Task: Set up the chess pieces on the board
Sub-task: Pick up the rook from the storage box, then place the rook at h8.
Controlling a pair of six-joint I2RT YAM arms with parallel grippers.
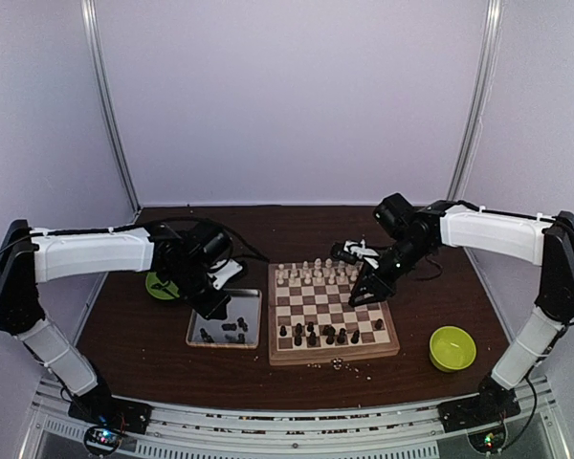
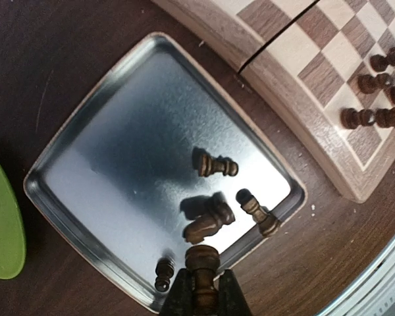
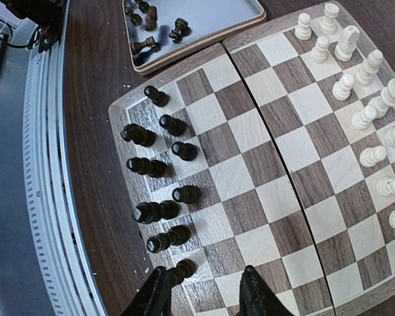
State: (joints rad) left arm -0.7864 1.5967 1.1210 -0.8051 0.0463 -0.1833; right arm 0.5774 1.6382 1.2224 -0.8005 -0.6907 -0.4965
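Top view: my left arm (image 1: 86,253) reaches over the tray (image 1: 258,316), which lies on the counter (image 1: 124,335) just left of the board (image 1: 297,358). From up here I cannot tell how the left jaws stand. A few dark pieces (image 1: 231,328) lie in the tray. More stand on the board's near rows, and the pale pieces (image 1: 316,273) line its far rows. My right arm (image 1: 488,234) hangs over the board's right side. A green bowl (image 1: 452,349) sits right of the board, and a green dish (image 1: 158,285) beyond the tray.

Left wrist: the left jaws are pinching a dark piece (image 2: 202,263), upright between the fingers (image 2: 232,297), over the tray's near rim. Four others lie loose on the metal, three in a cluster close to the held one and a fourth by the rim. The board's corner shows at upper right.

Right wrist: the right jaws are spread and hold nothing, low over the board's edge. One dark piece stands just beside the left finger (image 3: 153,295); I cannot tell whether they touch. The other dark ones sit in two ragged lines along that side. The pale ones crowd the opposite side, and the tray shows at the top.
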